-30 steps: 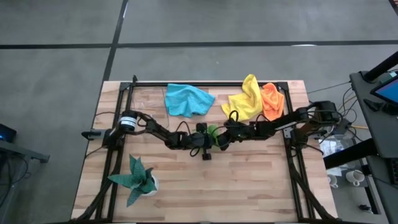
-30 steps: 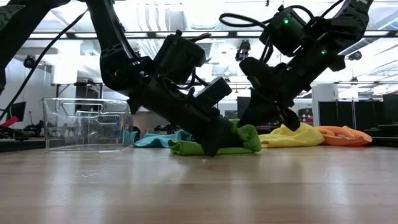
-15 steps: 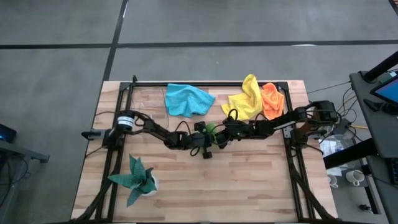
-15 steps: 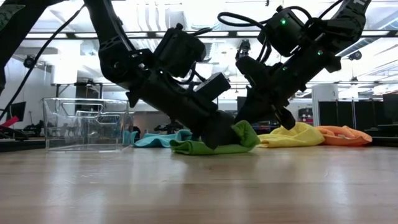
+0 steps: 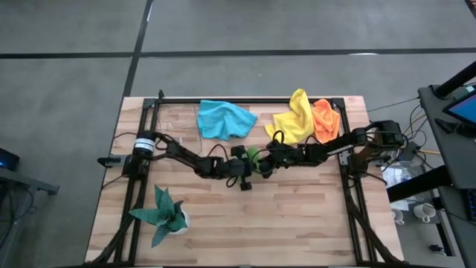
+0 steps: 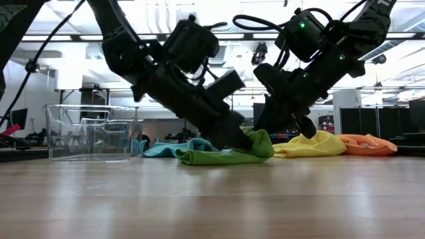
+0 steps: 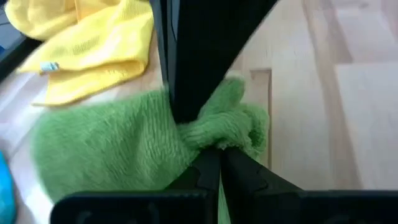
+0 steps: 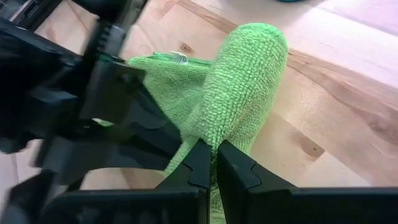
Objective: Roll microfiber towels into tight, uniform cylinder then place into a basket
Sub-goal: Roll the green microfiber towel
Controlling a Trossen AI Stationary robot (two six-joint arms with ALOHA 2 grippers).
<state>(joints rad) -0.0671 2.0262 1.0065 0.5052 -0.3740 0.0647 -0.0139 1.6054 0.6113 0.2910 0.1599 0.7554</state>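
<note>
The table has plenty of bare wood on its near half, with only a potted plant at the near left, so there should be room to roll toward that side. A black frame runs along the far edge and sides, and the clear basket stands at the far left corner (hard to make out from above). Along the far edge lie the blue towel, the yellow towel and the orange towel.

The green towel sits mid-table, part bunched. It looks light, limp and fuzzy, likely to sag and unroll unless held at both ends. The left gripper is clenched on one bunched end; the right gripper pinches a rolled fold beside it.
</note>
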